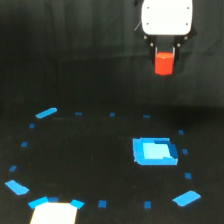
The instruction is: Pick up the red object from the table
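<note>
Table (90,150): black, dotted with blue tape marks; flat blue square piece (155,151) lies right of centre, untouched. Above it and well apart, the gripper (164,54) pinches the red object (164,64) between its fingers, apparently clear of the surface. Pick looks essentially done. Object: small red-orange block, matte, edges blurred.

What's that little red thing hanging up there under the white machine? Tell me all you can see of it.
It is a small red-orange matte block, blurred, so its exact shape is hard to tell. It sits upright between the two dark fingers of the white-bodied gripper, which close on its upper sides. It appears lifted clear of the wide black matte table, above the flat blue square piece. Only the gripper touches it.
</note>
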### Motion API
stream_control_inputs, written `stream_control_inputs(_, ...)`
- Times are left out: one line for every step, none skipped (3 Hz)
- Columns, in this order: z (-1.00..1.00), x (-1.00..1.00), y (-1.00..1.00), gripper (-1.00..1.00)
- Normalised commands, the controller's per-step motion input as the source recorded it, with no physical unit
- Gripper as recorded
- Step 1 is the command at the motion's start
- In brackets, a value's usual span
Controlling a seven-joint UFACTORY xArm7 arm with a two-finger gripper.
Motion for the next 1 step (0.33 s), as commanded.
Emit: stream_control_inputs(0.06,0.09,-0.45,-1.0)
